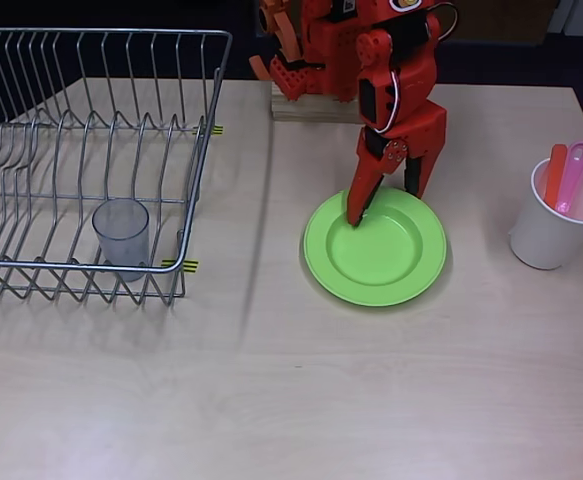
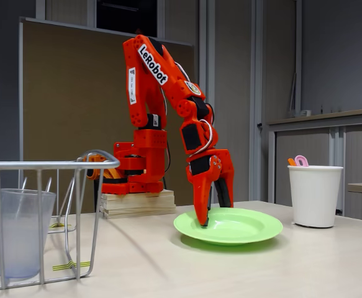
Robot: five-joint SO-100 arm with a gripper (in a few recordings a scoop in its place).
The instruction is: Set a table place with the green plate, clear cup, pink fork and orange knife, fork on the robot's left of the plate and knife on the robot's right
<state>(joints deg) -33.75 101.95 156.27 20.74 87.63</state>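
On the table, you are looking at these things:
Robot: your red-orange arm point(image 1: 396, 70) is reaching down from its wooden block point(image 2: 137, 203) at the far edge of the table point(image 1: 291, 390) toward the plate.
Pincer: your pincer point(image 1: 383, 203) is pointing downward with its jaws standing apart; one fingertip point(image 1: 355, 217) is touching the plate's far-left rim in the overhead view, and the other finger is hanging at the far rim. It is gripping nothing.
Plate: the green plate point(image 1: 381, 255) is lying flat near the middle of the table, right way up; in the fixed view point(image 2: 230, 226) it is sitting under the pincer.
Cup: the clear cup point(image 1: 121, 232) is standing upright inside the wire rack point(image 1: 31, 150) at the left, near the rack's front right corner, well apart from the plate.
Fork: the pink fork point(image 1: 572, 180) is standing in the white paper cup point(image 1: 551, 240) at the right, handle end up.
Knife: the orange knife point(image 1: 555, 175) is standing in that same white cup, touching the fork's left side in the overhead view.
White cup: you are seeing it upright, near the table's right edge, apart from the plate.
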